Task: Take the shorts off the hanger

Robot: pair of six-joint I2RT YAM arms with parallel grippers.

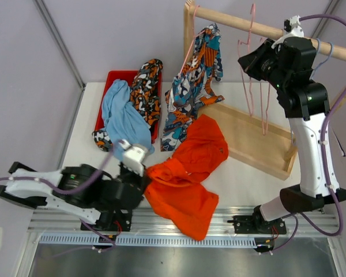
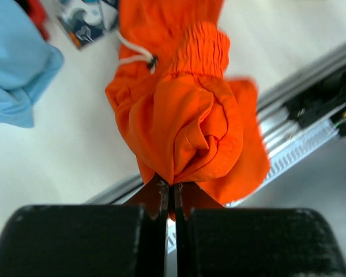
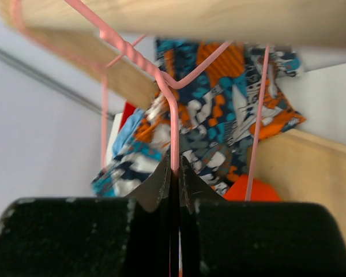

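1. Orange cloth lies bunched near the front edge of the surface (image 1: 242, 179). It is the bright orange shorts (image 1: 187, 173), with a white drawstring (image 2: 132, 55) showing beside the gathered waistband.
2. Closed almost completely, the left claw (image 2: 172, 187) pinches a fold of the bright orange shorts between its fingers.
3. Raised at the wooden rail (image 1: 259, 27), the right claw (image 3: 175, 170) is clamped with no visible gap on the wire of a pink hanger (image 1: 251, 75) that hooks over the rail.
4. At the rail's left end, beside the upright post, hang the wave-print shorts (image 1: 190, 92). Their lower part reaches down to the surface, just behind the orange pair.
5. Over the front of the red tray (image 1: 112, 78) lie the light blue shorts (image 1: 120, 115), spilling onto the surface.
6. Touching them on the tray's right side are the blotched shorts (image 1: 147, 92), draped over the tray's edge.
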